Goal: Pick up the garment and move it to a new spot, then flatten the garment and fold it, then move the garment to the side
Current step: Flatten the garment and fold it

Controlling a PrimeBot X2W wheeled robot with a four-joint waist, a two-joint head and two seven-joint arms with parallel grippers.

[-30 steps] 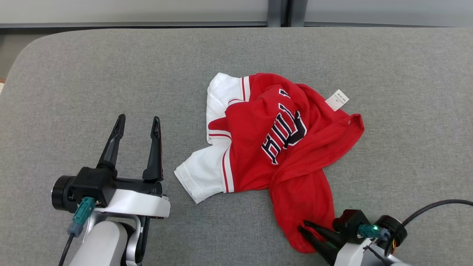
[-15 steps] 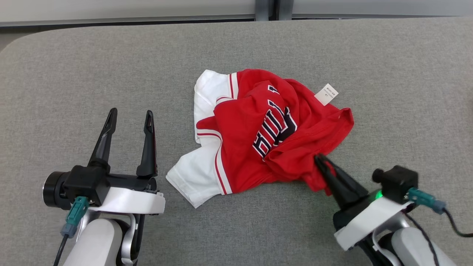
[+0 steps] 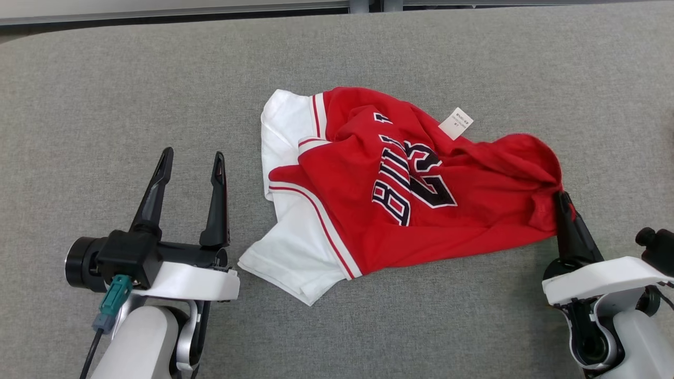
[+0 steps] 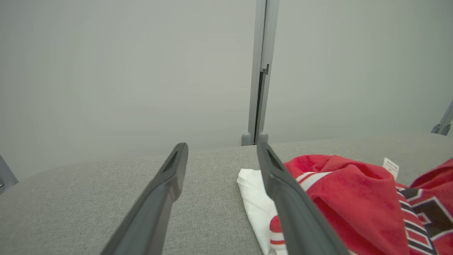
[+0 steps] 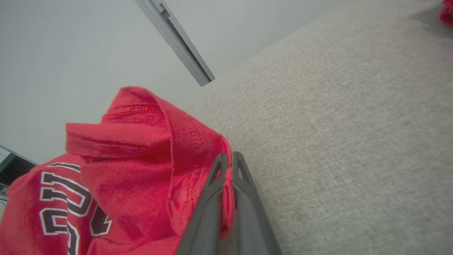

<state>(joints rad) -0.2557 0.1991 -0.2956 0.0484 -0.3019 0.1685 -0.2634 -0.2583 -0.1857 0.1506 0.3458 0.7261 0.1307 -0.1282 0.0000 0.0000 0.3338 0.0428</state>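
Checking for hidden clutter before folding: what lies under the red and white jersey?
The crumpled red and white jersey rests on the grey fabric surface, which shows all around it. Anything beneath its folds is covered.

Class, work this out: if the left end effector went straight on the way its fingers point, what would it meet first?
Probably nothing: the left end effector points over the grey surface; the garment lies beside that line, to its right. Height is unclear.

Red-and-white garment (image 3: 400, 205), grey table (image 3: 105, 95)
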